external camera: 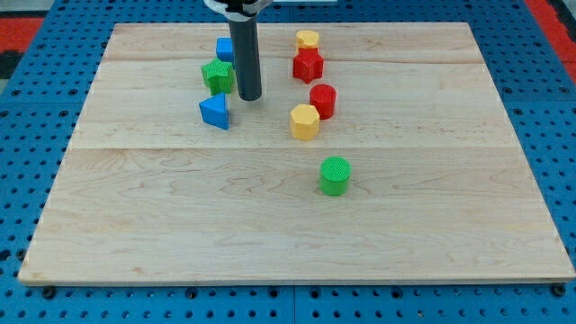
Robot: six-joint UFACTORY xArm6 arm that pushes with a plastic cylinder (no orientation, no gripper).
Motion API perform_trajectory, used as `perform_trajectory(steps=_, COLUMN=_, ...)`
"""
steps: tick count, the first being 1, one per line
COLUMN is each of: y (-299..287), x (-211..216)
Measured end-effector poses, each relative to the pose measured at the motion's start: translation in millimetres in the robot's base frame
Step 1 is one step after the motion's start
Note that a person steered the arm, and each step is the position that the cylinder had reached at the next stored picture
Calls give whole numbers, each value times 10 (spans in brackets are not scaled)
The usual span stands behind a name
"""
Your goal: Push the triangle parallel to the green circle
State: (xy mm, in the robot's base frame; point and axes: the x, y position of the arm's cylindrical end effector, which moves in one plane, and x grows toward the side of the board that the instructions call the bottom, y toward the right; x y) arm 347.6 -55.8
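My tip [249,96] sits on the wooden bench [180,225], just right of the green star-like block [217,76] and just beyond the blue triangle [215,111]. There are no fingers here, only a bare rod. The green circle [335,175] stands well right and nearer. A small blue block [224,49] lies at the far side. To the right cluster a yellow block [308,40], red star-like block [308,65], red cylinder [323,101] and yellow hexagon [305,121]. Blue pegboard [36,135] surrounds the bench.
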Motion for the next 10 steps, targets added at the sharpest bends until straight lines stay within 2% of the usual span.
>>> perform_trajectory(steps=3, y=-309, x=-163)
perform_trajectory(steps=5, y=-309, x=139)
perform_trajectory(steps=10, y=-469, x=183)
